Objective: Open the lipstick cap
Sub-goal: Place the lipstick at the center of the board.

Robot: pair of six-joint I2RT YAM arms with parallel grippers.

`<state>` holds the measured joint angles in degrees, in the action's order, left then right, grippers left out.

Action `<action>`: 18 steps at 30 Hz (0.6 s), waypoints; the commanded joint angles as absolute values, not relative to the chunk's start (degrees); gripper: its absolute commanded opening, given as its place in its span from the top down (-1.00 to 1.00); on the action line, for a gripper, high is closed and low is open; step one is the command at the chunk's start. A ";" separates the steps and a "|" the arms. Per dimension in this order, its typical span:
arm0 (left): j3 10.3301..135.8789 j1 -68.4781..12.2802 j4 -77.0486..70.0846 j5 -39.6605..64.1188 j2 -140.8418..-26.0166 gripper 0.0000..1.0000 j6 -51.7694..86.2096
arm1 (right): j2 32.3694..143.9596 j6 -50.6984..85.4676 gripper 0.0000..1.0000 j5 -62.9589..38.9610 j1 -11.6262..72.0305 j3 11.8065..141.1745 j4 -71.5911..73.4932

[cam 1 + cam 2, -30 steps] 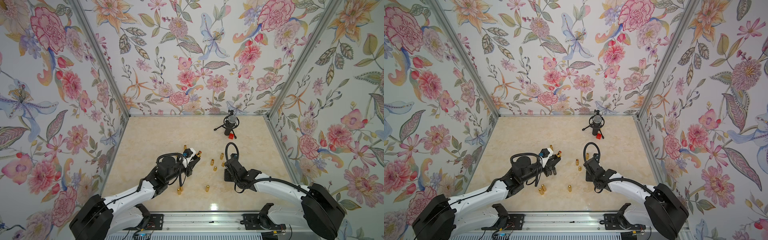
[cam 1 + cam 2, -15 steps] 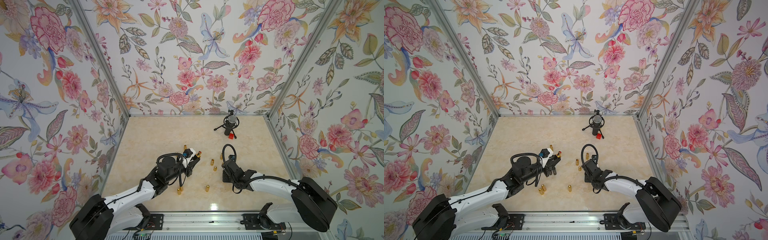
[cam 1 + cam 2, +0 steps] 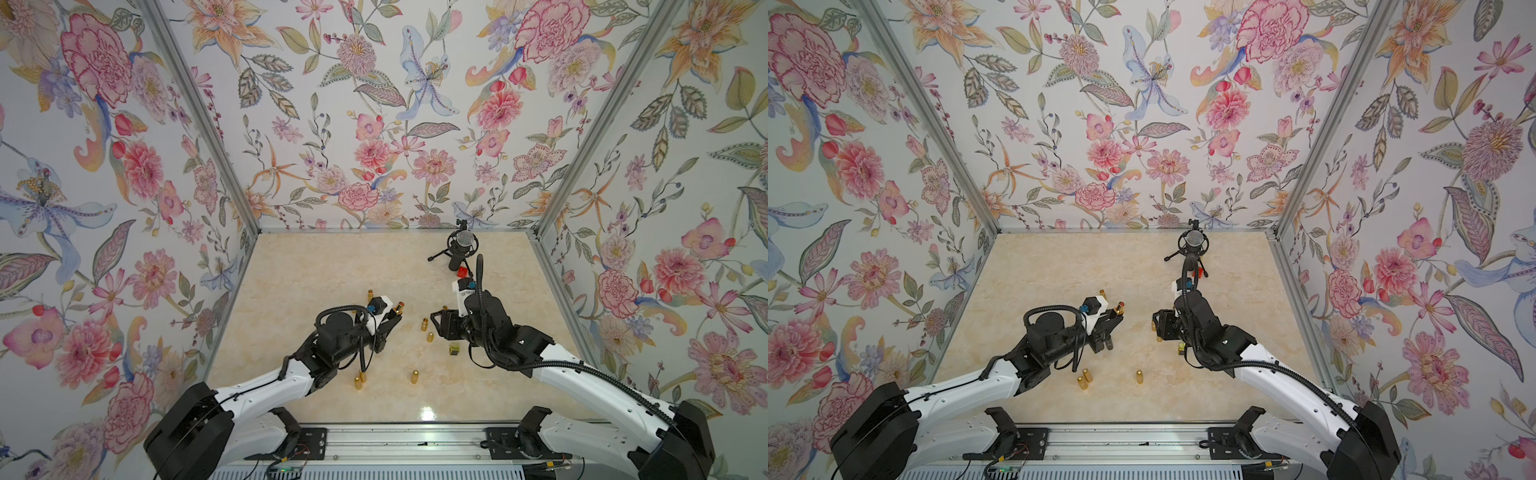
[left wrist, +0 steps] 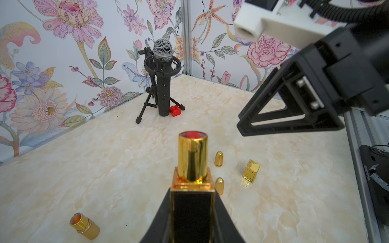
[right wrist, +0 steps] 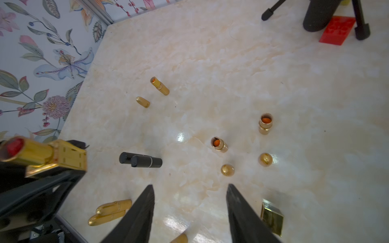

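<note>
My left gripper [image 4: 192,196] is shut on the black and gold square body of a lipstick [image 4: 192,166]. The lipstick is uncapped, its red tip showing at the end of the gold tube [image 3: 400,308]. Its square gold cap [image 4: 251,172] lies loose on the marble floor, just outside one finger of my right gripper [image 5: 189,186]. That gripper is open with nothing between its fingers. In both top views the right gripper [image 3: 440,324] hovers to the right of the held lipstick, facing the left gripper [image 3: 390,322].
A microphone on a tripod [image 3: 460,245] and a red brick [image 3: 462,272] stand at the back right. Several small gold lipsticks and bullet-shaped caps [image 5: 227,170] are scattered over the floor. A black tube [image 5: 143,161] lies under the left arm.
My right gripper has opened and lifted off the floor, leaving the square gold cap lying beside it. The left gripper and its lipstick have stayed still.
</note>
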<state>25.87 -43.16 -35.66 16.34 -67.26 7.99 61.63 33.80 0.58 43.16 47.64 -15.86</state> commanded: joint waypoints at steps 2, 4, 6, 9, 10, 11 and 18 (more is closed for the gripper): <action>28.70 -44.07 -38.12 17.92 -69.65 0.82 8.27 | 63.67 31.78 -0.15 -14.58 43.15 52.81 -16.40; 29.33 -44.32 -37.96 18.10 -70.37 0.82 8.04 | 64.77 32.25 -0.16 -17.14 43.36 54.08 -15.14; 29.69 -44.64 -37.92 19.07 -70.66 0.82 7.83 | 66.37 32.50 -0.16 -19.76 43.34 54.94 -13.79; 30.31 -44.89 -37.06 19.25 -70.75 0.82 7.42 | 68.15 32.38 -0.12 -20.72 43.46 56.11 -12.65; 30.49 -44.91 -36.56 19.25 -70.75 0.82 7.24 | 68.49 32.34 -0.09 -20.80 43.48 56.33 -12.29; 30.74 -44.92 -36.04 19.41 -70.75 0.82 7.12 | 68.90 32.21 -0.04 -20.70 43.50 56.51 -12.00; 31.28 -45.04 -33.38 19.95 -70.40 0.82 6.11 | 71.54 31.29 0.17 -21.80 43.50 58.07 -10.08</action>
